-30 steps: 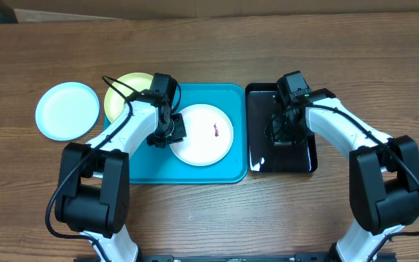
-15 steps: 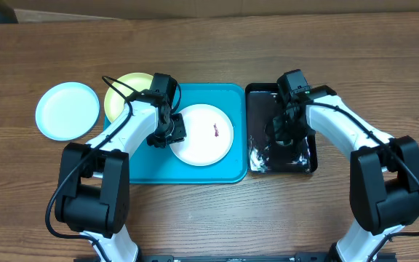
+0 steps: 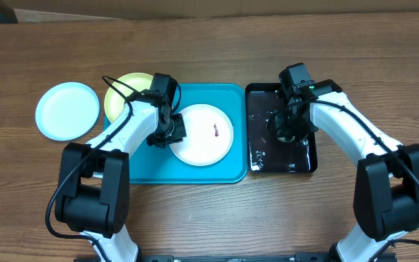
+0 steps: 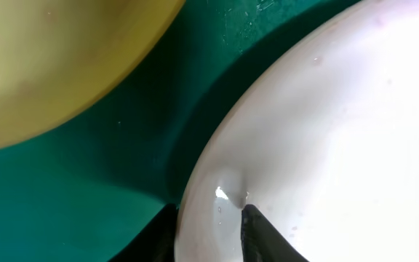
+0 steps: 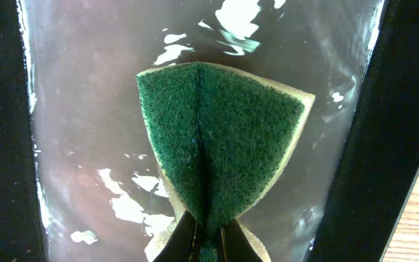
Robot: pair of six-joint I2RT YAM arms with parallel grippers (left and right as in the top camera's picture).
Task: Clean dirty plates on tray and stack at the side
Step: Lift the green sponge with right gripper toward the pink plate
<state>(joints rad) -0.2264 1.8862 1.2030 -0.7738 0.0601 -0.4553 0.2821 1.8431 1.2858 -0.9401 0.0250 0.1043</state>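
The white plate [image 3: 204, 135] lies on the turquoise tray [image 3: 195, 175] and has a small reddish speck near its middle. My left gripper [image 3: 167, 133] is closing on its left rim. In the left wrist view the white plate [image 4: 340, 145] has its edge between the two dark fingers of the left gripper [image 4: 208, 236], above the tray [image 4: 86, 182]. A yellow-green plate [image 3: 126, 91] overlaps the tray's far left corner. A light cyan plate [image 3: 67, 109] rests on the table to the left. My right gripper [image 5: 208, 247] is shut on a folded green sponge [image 5: 224, 138].
The glossy black tray [image 3: 282, 166] stands right of the turquoise tray and holds rippling water, with my right gripper [image 3: 286, 135] over it. In the right wrist view its dark rim [image 5: 413, 109] runs down the right side. Bare wooden table surrounds both trays.
My right gripper has shut on the sponge and folded it. The water in the black tray now ripples. The left arm and the plates have not moved.
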